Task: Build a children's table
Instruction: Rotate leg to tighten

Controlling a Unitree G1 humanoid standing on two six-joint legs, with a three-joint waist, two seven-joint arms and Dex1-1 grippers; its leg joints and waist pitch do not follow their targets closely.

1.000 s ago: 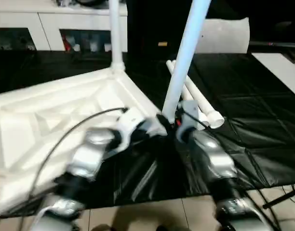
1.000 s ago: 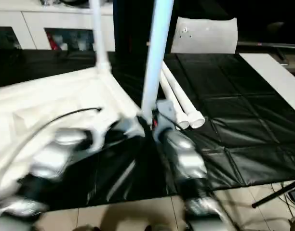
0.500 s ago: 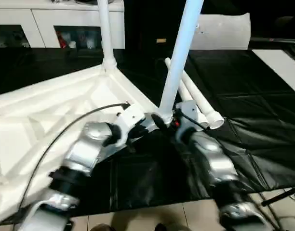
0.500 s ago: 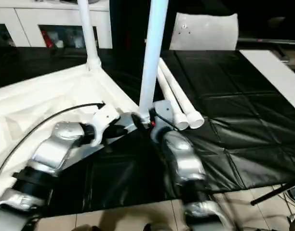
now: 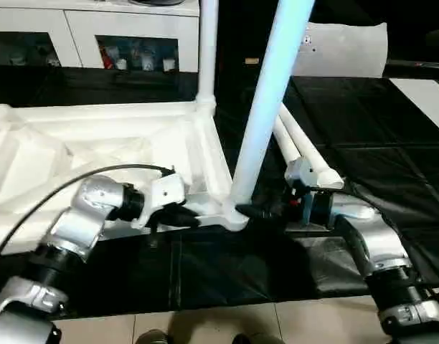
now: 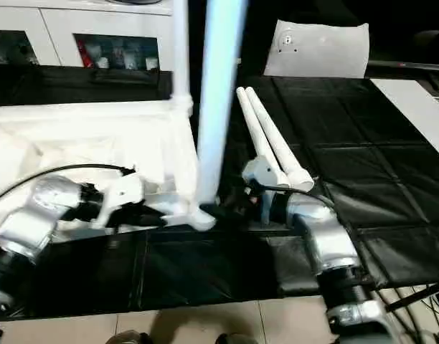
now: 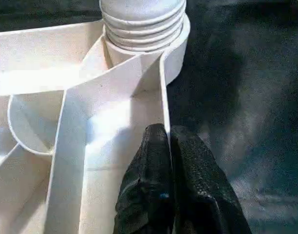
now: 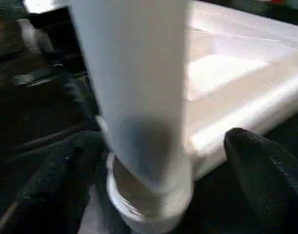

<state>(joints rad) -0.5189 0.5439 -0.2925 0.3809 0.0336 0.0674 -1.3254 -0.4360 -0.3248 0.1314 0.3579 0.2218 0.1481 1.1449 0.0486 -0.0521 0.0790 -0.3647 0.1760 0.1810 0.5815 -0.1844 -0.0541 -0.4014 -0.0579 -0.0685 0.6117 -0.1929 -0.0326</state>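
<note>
The white tabletop (image 5: pixel 97 143) lies upside down on the black mat, ribs up. One leg (image 5: pixel 207 50) stands in the far corner socket. A second leg (image 5: pixel 266 107) stands leaning slightly in the near corner socket (image 7: pixel 141 29). My left gripper (image 5: pixel 185 217) is shut on the tabletop's thin rim wall (image 7: pixel 163 97) just beside that socket. My right gripper (image 5: pixel 259 212) sits at the near leg's base (image 8: pixel 139 107), open, one finger (image 8: pixel 51 180) on each side and apart from the tube. Two loose legs (image 5: pixel 305 154) lie side by side on the mat behind my right arm.
White cabinets (image 5: pixel 97 29) line the back. A flat white bag (image 5: pixel 345 50) lies at the far right, with a white board strip (image 5: pixel 427 93) beyond it. The black mat (image 5: pixel 392 165) ends at tiled floor (image 5: pixel 205 326) near me. A cable (image 5: pixel 62 193) loops over my left forearm.
My right gripper's fingers have spread away from the near leg's base. The left gripper keeps its hold on the rim. The head view has shifted and steadied.
</note>
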